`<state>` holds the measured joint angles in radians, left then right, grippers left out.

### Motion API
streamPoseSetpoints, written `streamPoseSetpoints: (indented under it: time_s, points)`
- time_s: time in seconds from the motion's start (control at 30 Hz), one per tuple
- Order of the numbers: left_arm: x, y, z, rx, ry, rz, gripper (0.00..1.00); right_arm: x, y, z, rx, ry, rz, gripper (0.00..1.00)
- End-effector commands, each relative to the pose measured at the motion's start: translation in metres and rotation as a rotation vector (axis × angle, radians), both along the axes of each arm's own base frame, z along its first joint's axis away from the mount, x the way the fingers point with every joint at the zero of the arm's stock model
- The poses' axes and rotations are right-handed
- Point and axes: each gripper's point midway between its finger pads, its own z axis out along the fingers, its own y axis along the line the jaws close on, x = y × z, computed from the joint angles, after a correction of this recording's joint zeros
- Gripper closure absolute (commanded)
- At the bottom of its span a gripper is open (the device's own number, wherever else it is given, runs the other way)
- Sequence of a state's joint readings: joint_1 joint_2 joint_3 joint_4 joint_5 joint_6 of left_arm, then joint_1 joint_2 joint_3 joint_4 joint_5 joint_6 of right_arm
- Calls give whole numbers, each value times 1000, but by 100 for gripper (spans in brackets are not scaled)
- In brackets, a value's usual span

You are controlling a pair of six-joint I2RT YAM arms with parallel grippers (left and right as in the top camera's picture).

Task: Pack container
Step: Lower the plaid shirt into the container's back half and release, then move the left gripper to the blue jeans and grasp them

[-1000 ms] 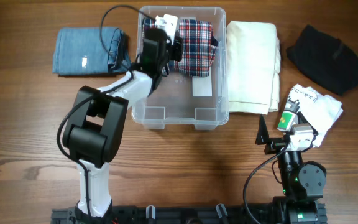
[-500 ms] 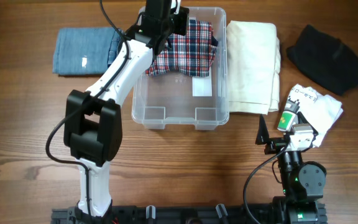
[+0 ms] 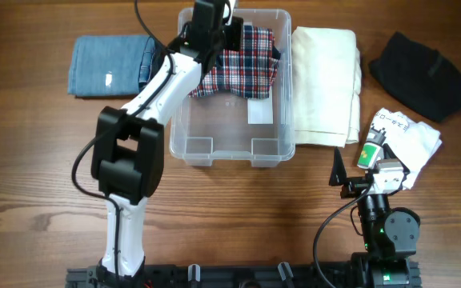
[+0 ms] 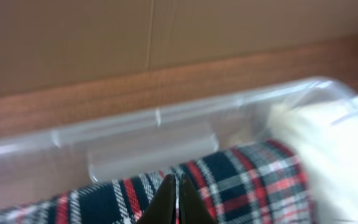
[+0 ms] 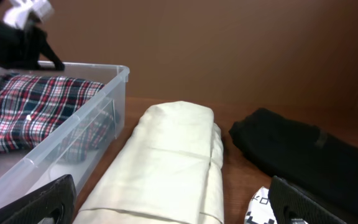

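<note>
**Left pincer shut and empty above plaid cloth at far end of container**

The left gripper is seen with its fingertips drawn tight together, only a hairline gap between them, and nothing is pinched at the tips. It is held over the far middle part of the container, just inside the far wall. The plaid cloth is bunched across the far part of the bin, and part of it is covered by the left arm, which is stretched diagonally over the left rim. The near half of the bin is bare apart from a small white label on the base.

The right gripper is spread wide, nothing is held between its fingers, and it is parked near the right edge of the table, well apart from the bin.

The container is placed at the middle of the table toward the far side. A folded cream cloth is laid touching its right wall. A black garment is set further right, and a white printed cloth is lying nearer, just beside the right arm. A folded blue denim piece is laid to the left of the bin.
</note>
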<state>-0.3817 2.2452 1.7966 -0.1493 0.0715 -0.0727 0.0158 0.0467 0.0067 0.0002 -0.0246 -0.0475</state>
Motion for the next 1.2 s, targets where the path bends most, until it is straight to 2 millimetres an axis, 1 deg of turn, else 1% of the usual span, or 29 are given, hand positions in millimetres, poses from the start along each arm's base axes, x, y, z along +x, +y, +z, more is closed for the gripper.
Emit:
streamPoseSetpoints:
  time_s: [0.0, 0.1, 0.23, 0.3, 0.33, 0.4, 0.43, 0.47, 0.53, 0.63, 0.7, 0.73, 0.77, 0.8, 0.83, 0.87, 0.93, 0.97, 1.0, 1.03, 1.07, 1.1, 1.17]
  points:
    - [2, 1, -50, 34, 67, 27, 96, 0, -3, 2, -5, -9, -13, 0]
    - [5, 9, -75, 73, 86, 64, 96, 0, -3, 2, -5, -9, -13, 0]
    - [5, 12, -97, 87, 111, 70, 96, 0, -3, 2, -5, -9, -13, 0]
    - [6, 11, -97, 85, 106, 70, 96, 0, -3, 2, -5, -9, -13, 0]
    - [8, 11, -92, 79, 93, 70, 96, 0, -3, 2, -5, -9, -13, 0]
    - [11, 9, -73, 65, 60, 70, 96, 0, -3, 2, -5, -9, -13, 0]
    - [13, 8, -58, 53, 34, 71, 96, 0, -3, 2, -5, -9, -13, 0]
    - [15, 7, -46, 45, 15, 71, 96, 0, -3, 2, -5, -9, -13, 0]
    - [19, 7, -2, 15, -51, 75, 96, 0, -3, 2, -5, -9, -13, 0]
    - [15, 14, 53, -13, -115, 84, 94, 0, -3, 2, -5, -9, -13, 0]
    - [5, 27, 96, -26, -148, 98, 93, 0, -3, 2, -5, -9, -13, 0]
    - [0, 34, 110, -27, -152, 106, 93, 0, -3, 2, -5, -9, -13, 0]
    - [-5, 44, 123, -25, -155, 121, 93, 0, -3, 2, -5, -9, -13, 0]
    - [-12, 58, 137, -15, -153, 147, 93, 0, -3, 2, -5, -9, -13, 0]
    - [-16, 72, 146, -4, -150, 177, 93, 0, -3, 2, -5, -9, -13, 0]
    - [-21, 94, 157, 12, -147, 222, 92, 0, -3, 2, -5, -9, -13, 0]
    - [-29, 132, 168, 32, -129, 292, 90, 0, -3, 2, -5, -9, -13, 0]
    - [-32, 151, 169, 40, -111, 321, 86, 0, -3, 2, -5, -9, -13, 0]
    - [-36, 175, 168, 52, -83, 363, 84, 0, -3, 2, -5, -9, -13, 0]
    - [-38, 195, 163, 62, -56, 396, 82, 0, -3, 2, -5, -9, -13, 0]
    - [-42, 219, 155, 75, -18, 438, 82, 0, -3, 2, -5, -9, -13, 0]
    - [-46, 247, 143, 88, 33, 488, 80, 0, -3, 2, -5, -9, -13, 0]
    - [-51, 281, 125, 99, 99, 545, 72, 0, -3, 2, -5, -9, -13, 0]
